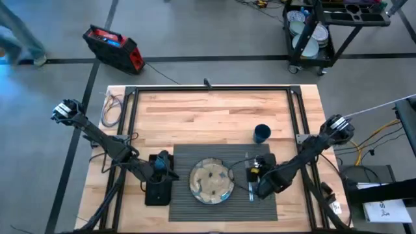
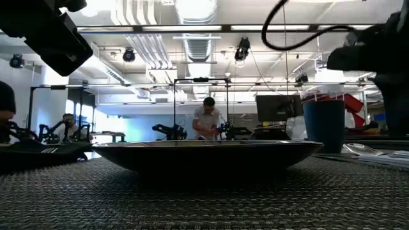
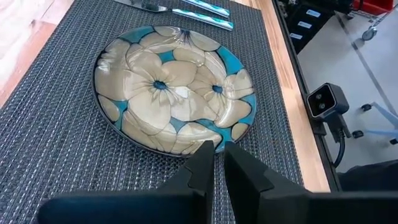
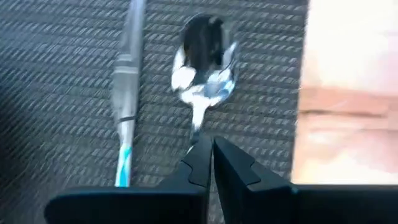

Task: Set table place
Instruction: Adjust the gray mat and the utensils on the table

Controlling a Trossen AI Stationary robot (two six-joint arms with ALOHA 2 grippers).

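Observation:
A dark grey ribbed placemat [image 1: 195, 156] lies on the wooden table [image 1: 214, 110]. A flowered blue and cream plate [image 1: 211, 180] [image 3: 174, 87] rests on it. To the plate's right lie a knife [image 4: 124, 93] and a spoon [image 4: 202, 62] on the mat. My right gripper [image 4: 208, 146] [image 1: 253, 172] is shut at the spoon's handle. My left gripper [image 3: 219, 155] [image 1: 172, 173] is shut with nothing in it, low over the mat's left part, just short of the plate's rim. A black napkin [image 1: 158, 192] lies at the mat's left edge. A blue cup [image 1: 262, 133] stands beyond the mat. My right gripper pinches the spoon's handle [image 4: 196, 127] just behind the bowl, between its two fingertips. The fingers slant down from the near side and lie along the spoon. The bowl points toward the table's far edge and sits at the mat; lifted or resting, I cannot tell.
Bare wood stretches across the table's far half [image 1: 208, 107]. The black frame tubes [image 1: 133, 130] run along both sides. Cables [image 1: 112, 107] lie at the far left corner. In the low view, people are at benches in the room behind [image 2: 208, 118].

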